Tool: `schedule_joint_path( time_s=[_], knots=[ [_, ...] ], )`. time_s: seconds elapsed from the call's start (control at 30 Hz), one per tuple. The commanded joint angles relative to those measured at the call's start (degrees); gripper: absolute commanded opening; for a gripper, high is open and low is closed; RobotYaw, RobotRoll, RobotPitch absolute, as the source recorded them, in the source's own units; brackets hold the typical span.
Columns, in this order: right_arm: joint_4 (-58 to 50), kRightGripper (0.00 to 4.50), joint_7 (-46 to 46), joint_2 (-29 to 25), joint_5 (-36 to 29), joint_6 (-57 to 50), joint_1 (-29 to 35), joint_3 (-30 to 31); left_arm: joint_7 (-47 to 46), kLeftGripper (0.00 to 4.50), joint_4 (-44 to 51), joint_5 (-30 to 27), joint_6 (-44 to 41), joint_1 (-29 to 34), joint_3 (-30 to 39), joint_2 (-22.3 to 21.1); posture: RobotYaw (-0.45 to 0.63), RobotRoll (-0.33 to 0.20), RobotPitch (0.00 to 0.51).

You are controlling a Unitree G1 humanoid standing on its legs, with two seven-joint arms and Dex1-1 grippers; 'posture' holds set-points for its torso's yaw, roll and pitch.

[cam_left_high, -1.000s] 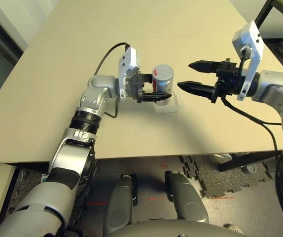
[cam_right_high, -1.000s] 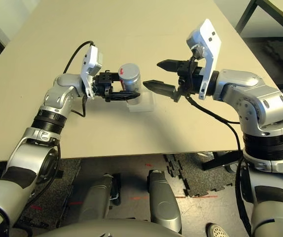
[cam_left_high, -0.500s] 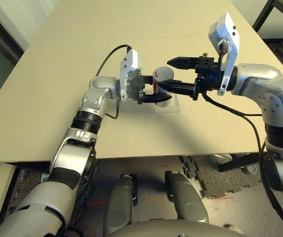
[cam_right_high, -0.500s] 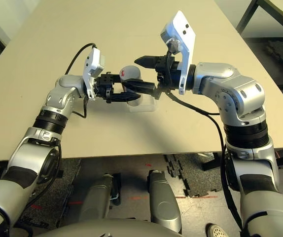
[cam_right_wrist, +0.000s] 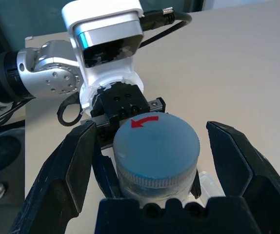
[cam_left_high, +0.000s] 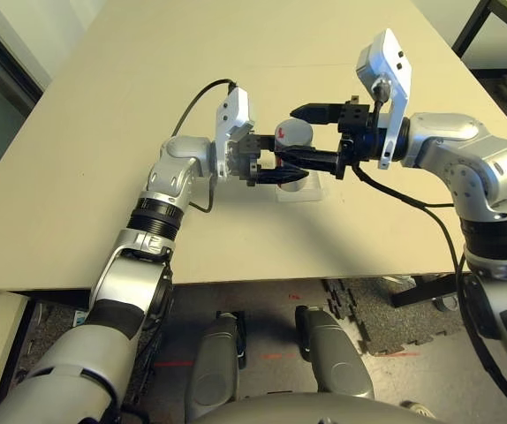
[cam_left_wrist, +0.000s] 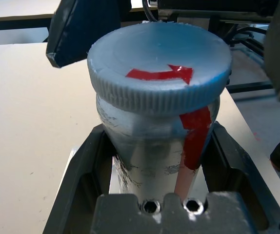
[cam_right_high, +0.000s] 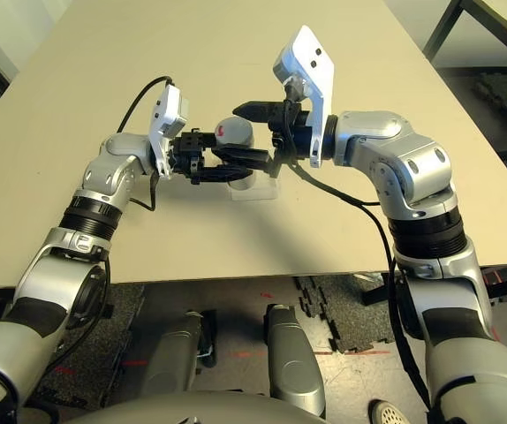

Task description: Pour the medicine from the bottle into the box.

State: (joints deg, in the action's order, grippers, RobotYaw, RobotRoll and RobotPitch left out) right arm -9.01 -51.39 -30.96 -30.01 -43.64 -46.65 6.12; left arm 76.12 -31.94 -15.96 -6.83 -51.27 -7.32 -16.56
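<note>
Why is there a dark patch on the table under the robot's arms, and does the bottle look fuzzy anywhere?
Left eye view: the arms block the light, shadowing the table. Left wrist view: the bottle looks sharp; things behind it look blurry.

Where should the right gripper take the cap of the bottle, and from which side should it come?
Probably by the ridged rim of the cap, coming level from the right, opposite the left gripper, which is shut on the bottle body below. The right gripper already stands open with one finger on each side of the round cap.
</note>
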Motion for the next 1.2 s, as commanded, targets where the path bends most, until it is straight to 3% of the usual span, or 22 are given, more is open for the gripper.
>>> schedule_joint_path(
  time_s=[0.03, 0.13, 0.17, 0.37, 0.5, 0.73, 0.87, 1.0, 1.2],
  knots=[
    [-0.1, 3.9, -0.7, 0.3, 0.8, 1.2, -0.6, 1.0, 0.3, 2.81, 1.2, 0.1, -0.3, -0.1, -0.4, -0.2, -0.16, 0.0, 0.165],
    [-0.1, 2.76, -0.8, 0.3, 1.3, 1.8, -0.5, 1.1, 0.3, 2.81, 1.0, 0.1, -0.2, -0.2, -0.3, -0.2, -0.16, 0.0, 0.166],
    [-0.1, 2.57, -0.9, 0.4, 1.4, 2.0, -0.5, 1.1, 0.3, 2.81, 0.9, 0.1, -0.2, -0.2, -0.3, -0.1, -0.16, 0.0, 0.166],
    [-0.1, 2.57, -0.5, 0.6, 1.3, 1.7, -1.0, 0.3, 0.3, 2.81, 0.4, 0.2, 0.0, -0.4, -0.3, 0.0, -0.17, 0.0, 0.166],
    [1.9, 2.57, 5.2, 4.2, -3.6, -5.6, -5.2, -5.3, 0.3, 2.81, 0.3, 0.3, 0.1, -0.4, -0.3, 0.1, -0.17, 0.0, 0.166],
    [8.9, 2.57, 14.8, 8.7, -5.4, -9.5, -11.3, -12.8, 0.0, 2.81, 0.4, 0.3, 0.1, -0.4, -0.2, 0.3, -0.17, 0.0, 0.171],
    [12.9, 2.57, 16.3, 6.7, 0.2, -4.4, -11.0, -10.7, -1.5, 2.81, 0.3, 0.1, 0.7, -0.8, 0.6, 0.5, -0.16, 0.0, 0.172],
    [17.4, 2.57, 17.3, 3.6, 9.8, 6.1, -7.6, -6.2, -9.6, 2.81, -2.8, 1.5, 4.9, -3.0, 3.5, 1.3, -0.16, 0.0, 0.171],
    [21.2, 2.57, 28.0, 8.4, 13.7, 11.7, -2.2, -10.5, -29.4, 2.81, -13.7, 4.6, 14.0, -7.3, 9.8, 1.7, -0.15, 0.0, 0.169]
  ],
)
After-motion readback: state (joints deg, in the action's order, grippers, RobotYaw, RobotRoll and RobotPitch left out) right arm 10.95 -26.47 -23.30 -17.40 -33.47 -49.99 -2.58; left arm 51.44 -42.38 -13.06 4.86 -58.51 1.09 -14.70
